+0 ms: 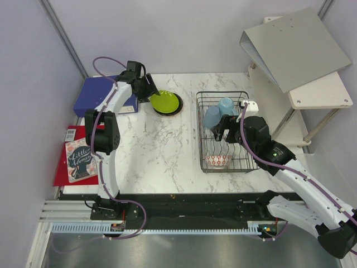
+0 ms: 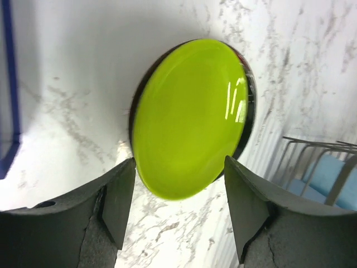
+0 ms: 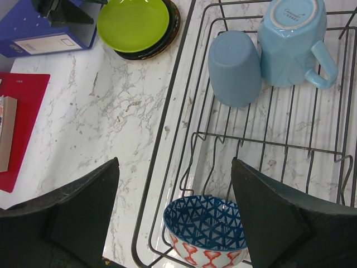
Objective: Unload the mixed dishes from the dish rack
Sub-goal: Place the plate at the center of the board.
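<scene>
You have two light blue cups, one bowl and a stack of at least two plates in view. Both cups sit upside down, side by side in the far end of the dish rack [image 1: 201, 134]: a plain cup [image 3: 234, 67] and a handled cup [image 3: 293, 39]. The bowl [image 3: 206, 229] stands upright in the near end, blue lattice inside and red-and-white outside; you cannot tell whether it is one bowl or two nested.

The plates are out of the rack on the marble table [image 1: 156, 151], near its far edge and just beside the blue binder [image 1: 97, 95]. The lime green plate [image 2: 192, 117] lies on top of the black plate [image 2: 252, 106].

Your left gripper [image 2: 179, 167] is spread wide, its fingers [image 2: 114, 204] either side of the green plate's near rim, gripping nothing. Your right gripper [image 3: 174, 164] hangs over the rack's left wall between bowl and cups, also wide apart and empty.

The rack sits toward the table's right edge, well apart from the plates, with marble between. A red mat with a book [image 1: 75, 159] on it lies off the left edge.
</scene>
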Motion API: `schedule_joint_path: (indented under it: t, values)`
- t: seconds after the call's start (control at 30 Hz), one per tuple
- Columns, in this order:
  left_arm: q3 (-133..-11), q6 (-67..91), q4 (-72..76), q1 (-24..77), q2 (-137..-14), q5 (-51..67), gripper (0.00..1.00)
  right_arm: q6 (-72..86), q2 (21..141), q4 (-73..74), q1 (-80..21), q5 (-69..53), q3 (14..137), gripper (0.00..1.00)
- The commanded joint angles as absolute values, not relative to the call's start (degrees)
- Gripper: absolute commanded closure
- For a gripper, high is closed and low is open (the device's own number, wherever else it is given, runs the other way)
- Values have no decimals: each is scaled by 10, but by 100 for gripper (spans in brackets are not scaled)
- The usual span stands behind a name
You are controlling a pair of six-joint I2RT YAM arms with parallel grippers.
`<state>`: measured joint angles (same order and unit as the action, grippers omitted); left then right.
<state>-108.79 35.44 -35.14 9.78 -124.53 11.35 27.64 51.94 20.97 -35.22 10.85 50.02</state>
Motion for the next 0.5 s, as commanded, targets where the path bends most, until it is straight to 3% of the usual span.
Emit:
schedule_joint_path:
  t: [0.0, 0.27, 0.47]
  values:
    - [-1117, 295, -461, 100, -1238, 37, 28, 279, 509, 194, -352, 109, 497, 12]
    - [-1067, 299, -469, 104, -1218, 29, 30, 282, 501, 194, -352, 112, 485, 13]
    - [-996, 313, -446, 126, -1120, 6, 29, 276, 532, 259, -352, 227, 515, 12]
